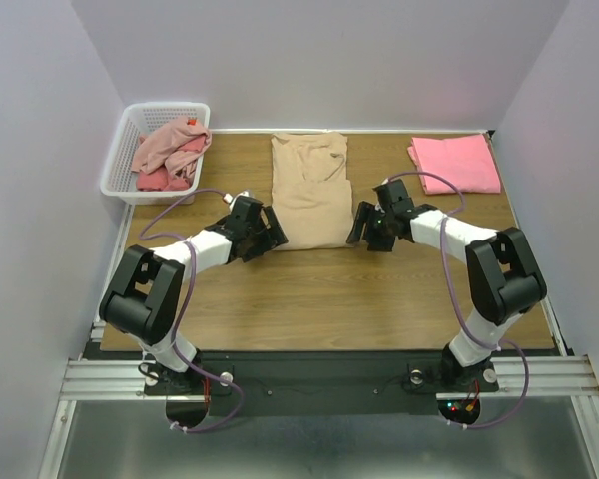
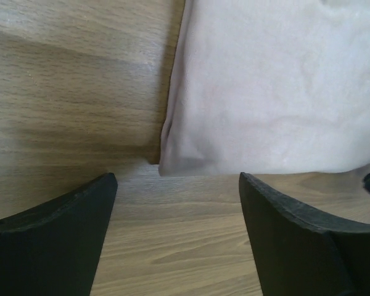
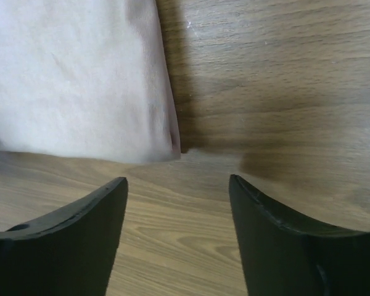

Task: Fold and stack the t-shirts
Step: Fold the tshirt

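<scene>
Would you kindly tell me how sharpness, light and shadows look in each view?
Top external view: sharp, evenly lit, only soft shadows. Left wrist view: the large beige cloth t-shirt looks washed-out, with dark shadow along its left edge. Right wrist view: equally pale, shadow beside its right edge.
</scene>
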You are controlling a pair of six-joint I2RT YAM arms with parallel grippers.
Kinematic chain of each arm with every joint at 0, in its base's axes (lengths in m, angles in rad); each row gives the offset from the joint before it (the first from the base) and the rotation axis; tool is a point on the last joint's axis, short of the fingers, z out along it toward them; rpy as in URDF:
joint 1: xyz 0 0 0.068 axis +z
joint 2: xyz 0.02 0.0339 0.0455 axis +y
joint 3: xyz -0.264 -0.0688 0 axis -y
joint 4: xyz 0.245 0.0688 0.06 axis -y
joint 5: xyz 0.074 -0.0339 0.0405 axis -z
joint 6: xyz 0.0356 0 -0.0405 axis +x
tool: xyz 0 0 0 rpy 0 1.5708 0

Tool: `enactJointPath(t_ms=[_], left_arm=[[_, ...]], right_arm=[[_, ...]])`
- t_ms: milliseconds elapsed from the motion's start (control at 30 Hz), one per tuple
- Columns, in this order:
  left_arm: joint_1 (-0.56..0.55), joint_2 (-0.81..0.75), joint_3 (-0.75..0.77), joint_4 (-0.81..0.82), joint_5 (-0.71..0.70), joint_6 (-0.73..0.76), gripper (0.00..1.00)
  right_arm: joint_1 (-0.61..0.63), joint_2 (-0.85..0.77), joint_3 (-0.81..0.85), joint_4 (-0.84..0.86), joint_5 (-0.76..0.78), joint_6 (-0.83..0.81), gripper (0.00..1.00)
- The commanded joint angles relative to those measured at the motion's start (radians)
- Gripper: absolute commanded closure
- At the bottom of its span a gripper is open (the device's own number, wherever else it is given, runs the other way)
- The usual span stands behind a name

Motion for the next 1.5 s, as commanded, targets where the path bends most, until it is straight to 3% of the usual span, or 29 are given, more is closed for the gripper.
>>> enactJointPath(t_ms=[0,233,333,400,500,633,700,733,800,1033,1133,1300,1467], left_arm=[[0.002,-0.001,-0.010,0.091,0.018,-0.022,0.15],[0.002,0.086,-0.012,0.122,0.044,-0.025,0.47],[0.002,0.109,-0.004,0.125,0.051,-0.025,0.61],[0.004,0.111,-0.004,0.125,0.048,-0.027,0.64],[0.004,0.114,-0.003,0.122,0.028,-0.030,0.85],[0.004,0.140,0.020,0.107,0.022,-0.013,1.00],[0.004,0.140,0.017,0.113,0.039,-0.001,1.00],[0.004,0.132,0.010,0.115,0.044,0.001,1.00],[0.001,0.086,-0.033,0.124,0.050,-0.001,1.00],[-0.076,-0.162,-0.246,0.122,0.050,-0.076,1.00],[-0.213,-0.367,-0.312,0.102,0.007,-0.174,1.00],[-0.258,-0.511,-0.279,-0.032,-0.034,-0.197,1.00],[-0.258,-0.551,-0.190,-0.096,-0.117,-0.177,1.00]], right_arm=[[0.002,0.023,-0.007,0.098,-0.041,0.028,0.30],[0.002,0.075,-0.013,0.132,-0.055,0.034,0.39],[0.002,0.089,-0.012,0.135,-0.055,0.034,0.48],[0.003,0.098,-0.010,0.138,-0.056,0.032,0.55],[0.002,0.115,-0.009,0.141,-0.041,0.028,0.65],[0.002,0.125,-0.017,0.144,-0.059,0.028,0.72],[0.002,0.112,-0.021,0.144,-0.082,0.020,0.83],[0.002,0.103,-0.027,0.144,-0.091,0.015,0.94],[0.002,0.045,-0.059,0.143,-0.117,0.003,1.00],[0.002,-0.258,-0.236,0.117,-0.168,-0.026,0.99],[0.005,-0.450,-0.338,0.101,-0.213,0.007,1.00],[0.008,-0.648,-0.363,0.009,-0.214,0.023,1.00],[0.006,-0.658,-0.265,-0.038,-0.165,0.028,1.00]])
